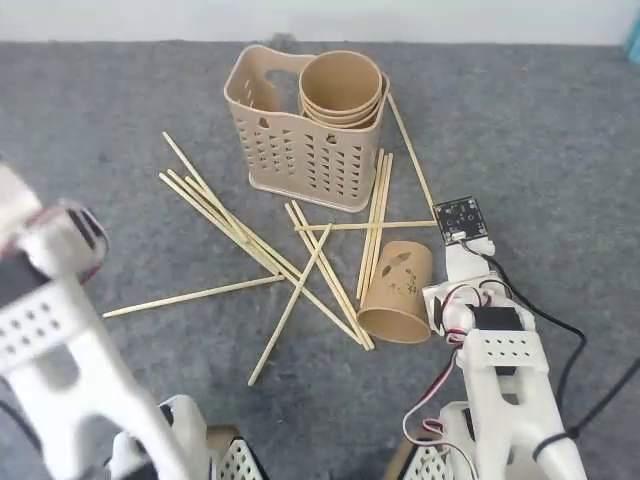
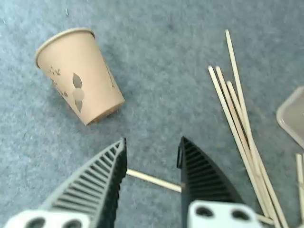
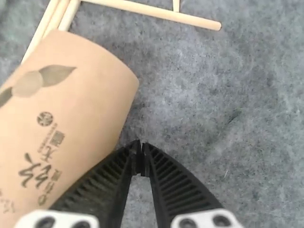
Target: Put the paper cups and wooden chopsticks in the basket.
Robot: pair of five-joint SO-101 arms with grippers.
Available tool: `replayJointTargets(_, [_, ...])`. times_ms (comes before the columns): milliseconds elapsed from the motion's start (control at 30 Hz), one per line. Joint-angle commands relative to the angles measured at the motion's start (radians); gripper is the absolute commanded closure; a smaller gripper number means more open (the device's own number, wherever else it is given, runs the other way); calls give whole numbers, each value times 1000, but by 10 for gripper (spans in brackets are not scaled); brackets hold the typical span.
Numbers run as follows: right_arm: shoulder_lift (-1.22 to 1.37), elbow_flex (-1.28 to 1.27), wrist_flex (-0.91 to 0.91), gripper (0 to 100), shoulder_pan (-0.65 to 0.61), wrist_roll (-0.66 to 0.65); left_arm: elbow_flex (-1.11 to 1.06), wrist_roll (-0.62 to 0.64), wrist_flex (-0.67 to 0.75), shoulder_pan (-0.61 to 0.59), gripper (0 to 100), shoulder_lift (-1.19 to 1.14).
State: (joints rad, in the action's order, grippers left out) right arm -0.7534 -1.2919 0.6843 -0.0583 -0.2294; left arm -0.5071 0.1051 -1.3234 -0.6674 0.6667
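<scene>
Left pincer (image 2: 153,140), ribbed black, stands apart; right pincer (image 3: 141,145) pressed together beside the tapered paper cup (image 3: 61,128) on fuzzy carpet (image 3: 213,95)

Whole work surface is covered by grey felt-like cloth (image 1: 110,110), from the near edge to the far edge. The nap is fuzzy, with a few lint specks up close. On the far side a pale strip (image 1: 300,18) runs left to right behind the cloth; wall or bare tabletop, can't tell. At the far right corner is a small teal patch (image 1: 634,40), unidentifiable. Light is even and soft, shadows short and faint.
</scene>
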Motion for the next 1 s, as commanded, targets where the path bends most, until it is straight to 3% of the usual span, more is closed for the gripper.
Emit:
replayJointTargets(0, [-31,12,47,989,1,-11,-364,-17,209,-5,837,215])
replayJointTargets(133, [-31,60,140,989,2,-15,-616,-23,413,-3,837,252])
replayJointTargets(267, [-42,215,400,988,2,-18,-782,-57,598,2,837,259])
replayJointTargets(400, [-139,285,495,969,4,-72,-782,-61,603,21,837,255])
replayJointTargets(600, [-409,293,664,796,-134,-318,-786,-64,601,25,837,253])
replayJointTargets(800, [-627,292,774,695,-245,-373,-786,-64,605,25,837,253])
replayJointTargets(967, [-595,203,737,667,-334,-381,-788,-66,606,25,836,253])
